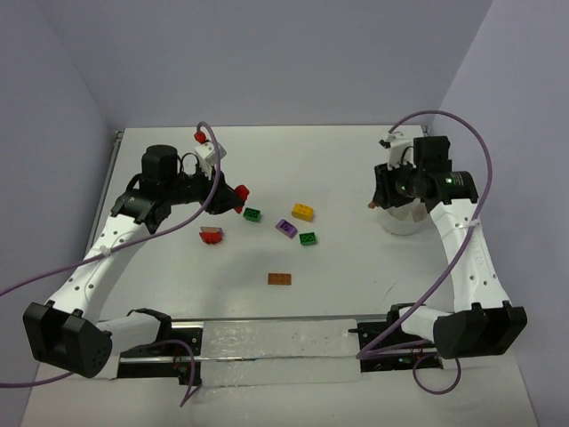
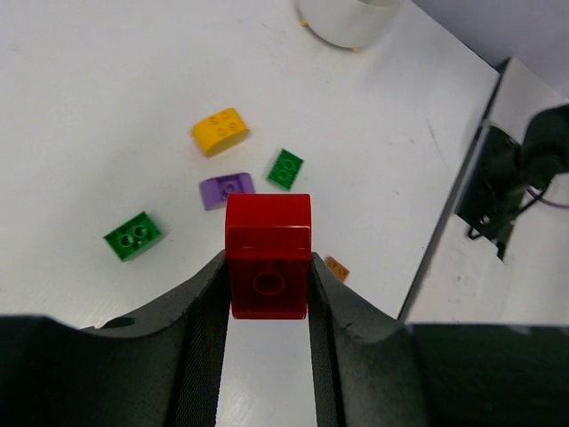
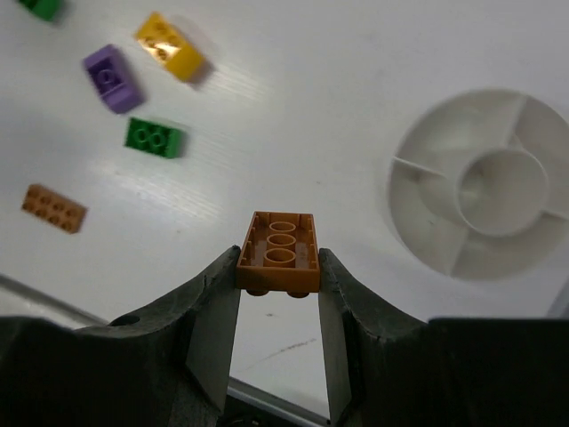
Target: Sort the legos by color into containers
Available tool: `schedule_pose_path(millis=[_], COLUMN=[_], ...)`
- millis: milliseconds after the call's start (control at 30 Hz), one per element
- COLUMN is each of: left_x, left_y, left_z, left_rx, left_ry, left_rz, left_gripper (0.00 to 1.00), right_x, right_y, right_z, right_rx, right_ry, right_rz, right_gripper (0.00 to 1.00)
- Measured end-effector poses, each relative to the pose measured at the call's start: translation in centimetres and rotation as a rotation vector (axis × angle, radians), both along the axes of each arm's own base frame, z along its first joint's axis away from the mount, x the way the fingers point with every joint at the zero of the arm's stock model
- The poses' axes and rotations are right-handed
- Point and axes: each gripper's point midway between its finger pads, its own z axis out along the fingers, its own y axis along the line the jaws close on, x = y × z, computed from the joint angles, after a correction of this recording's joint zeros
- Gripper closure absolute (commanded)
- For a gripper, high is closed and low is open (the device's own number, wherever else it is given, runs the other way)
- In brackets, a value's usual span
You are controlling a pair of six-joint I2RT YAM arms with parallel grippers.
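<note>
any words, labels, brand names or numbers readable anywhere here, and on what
None: no text can be read in any view.
Studs of the yellow brick and purple brick: any mark is too small to read.
On the held red brick, held orange brick, cup and table: no label or number shows.

1. The left arm (image 1: 107, 258) reaches forward and inward, elbow bent.
2. The left gripper (image 2: 267, 289) is clamped on a red brick (image 2: 268, 231), held aloft.
3. The right arm (image 1: 468, 258) stretches forward, wrist turned inward.
4. The right gripper (image 3: 278, 277) pinches an orange brick (image 3: 279, 242) between both fingers.
</note>
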Motion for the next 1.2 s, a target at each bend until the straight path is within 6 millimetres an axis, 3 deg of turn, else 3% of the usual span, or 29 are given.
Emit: schedule_pose_path(millis=[133,333,467,600,767,1200], left_x=[1.3,1.7,1.9,2.0,2.0,2.1], left_y=[0.3,0.3,0.4,0.4,0.5,0.4], left_z=[-0.2,-0.4,-0.5,-0.5,-0.5,-0.5], left_rx=[0.012,0.022,0.026,0.027,0.027,0.020], left_ry=[0.002,0.004,0.005,0.003,0.004,0.010], left_rz=[0.061,0.086,0.092,0.096,0.101,0.106], left_gripper=[1.00,1.00,1.00,1.00,1.00,1.00], right_x=[0.4,0.8,1.5,1.9,2.4,3.0], right_y=[-3.9,-7.0,-8.6,-9.3,-9.9,-9.6], right_z=[-0.4,-1.4,-3.2,-4.4,-4.3,-6.4], right_rx=[-0.037,-0.075,-0.109,-0.123,-0.121,-0.099], right_ry=[0.008,0.035,0.096,0.116,0.087,0.133], right_rz=[-0.222,-0.502,-0.652,-0.730,-0.792,-0.825], right_gripper=[1.00,1.00,1.00,1.00,1.00,1.00])
